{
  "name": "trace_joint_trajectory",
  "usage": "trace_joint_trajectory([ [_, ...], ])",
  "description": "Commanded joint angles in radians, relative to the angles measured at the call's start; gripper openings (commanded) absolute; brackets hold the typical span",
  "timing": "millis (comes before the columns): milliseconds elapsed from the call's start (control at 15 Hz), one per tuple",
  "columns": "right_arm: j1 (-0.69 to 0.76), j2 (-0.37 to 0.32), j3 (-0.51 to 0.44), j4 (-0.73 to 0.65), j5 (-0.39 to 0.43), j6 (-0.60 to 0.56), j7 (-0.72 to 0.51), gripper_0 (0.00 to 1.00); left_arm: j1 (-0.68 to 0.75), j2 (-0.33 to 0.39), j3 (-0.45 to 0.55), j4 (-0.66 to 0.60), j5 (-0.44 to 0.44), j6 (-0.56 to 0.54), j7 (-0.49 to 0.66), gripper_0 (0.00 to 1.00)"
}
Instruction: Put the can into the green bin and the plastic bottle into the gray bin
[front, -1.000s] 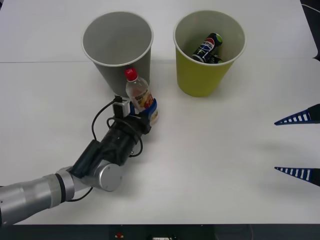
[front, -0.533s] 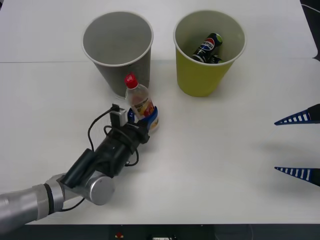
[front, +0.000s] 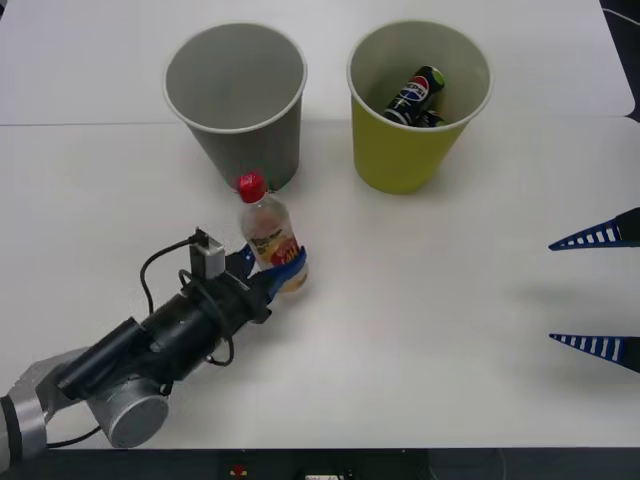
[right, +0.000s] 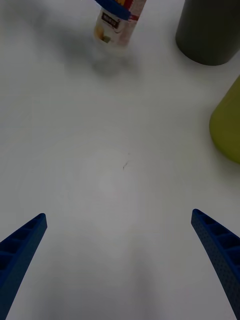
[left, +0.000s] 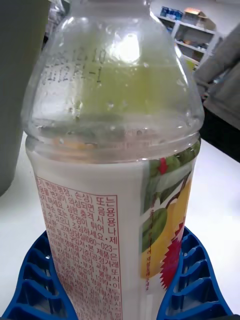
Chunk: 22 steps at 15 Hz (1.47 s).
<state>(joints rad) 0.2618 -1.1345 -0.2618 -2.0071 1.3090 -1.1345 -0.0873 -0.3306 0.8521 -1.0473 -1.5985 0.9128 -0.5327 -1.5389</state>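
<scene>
Gripping plastic bottle, left tool, red Korean print, seemingly "080-023"

My left arm reaches in from the near left corner, angled forward and to the right, low over the table. My left hand is closed on the bottle, a blue finger on each side. My right hand waits at the right edge, fingers spread wide.
</scene>
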Motion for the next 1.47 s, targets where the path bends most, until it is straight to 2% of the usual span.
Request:
trace_joint_trajectory([
  [67,0.000,0.000,0.000,0.000,0.000,0.000,0.000,1.00,0.085,0.107,0.109,-0.133,-0.180,0.103,0.206,0.00],
  [267,0.000,0.000,0.000,0.000,0.000,0.000,0.000,1.00,0.183,0.223,0.251,-0.308,-0.301,0.235,0.369,0.00],
  [467,0.000,0.000,0.000,0.000,0.000,0.000,0.000,1.00,0.246,0.323,0.363,-0.439,-0.405,0.306,0.537,0.00],
  [733,0.000,0.000,0.000,0.000,0.000,0.000,0.000,1.00,0.272,0.430,0.463,-0.529,-0.557,0.307,0.850,0.00],
  [867,0.000,0.000,0.000,0.000,0.000,0.000,0.000,1.00,0.314,0.472,0.546,-0.572,-0.660,0.293,1.063,0.00],
  [933,0.000,0.000,0.000,0.000,0.000,0.000,0.000,1.00,0.332,0.487,0.586,-0.575,-0.712,0.250,1.169,0.00],
  [1000,0.000,0.000,0.000,0.000,0.000,0.000,0.000,1.00,0.344,0.507,0.621,-0.569,-0.790,0.180,1.330,0.00],
  [1133,0.000,0.000,0.000,0.000,0.000,0.000,0.000,1.00,0.367,0.516,0.739,-0.514,-1.009,0.010,1.669,0.00],
  [1267,0.000,0.000,0.000,0.000,0.000,0.000,0.000,1.00,0.372,0.482,0.912,-0.422,-1.272,-0.185,2.014,0.00],
  [1333,0.000,0.000,0.000,0.000,0.000,0.000,0.000,1.00,0.370,0.467,1.003,-0.396,-1.391,-0.253,2.156,0.00],
  [1467,0.000,0.000,0.000,0.000,0.000,0.000,0.000,1.00,0.366,0.464,1.092,-0.397,-1.534,-0.289,2.334,0.00],
])
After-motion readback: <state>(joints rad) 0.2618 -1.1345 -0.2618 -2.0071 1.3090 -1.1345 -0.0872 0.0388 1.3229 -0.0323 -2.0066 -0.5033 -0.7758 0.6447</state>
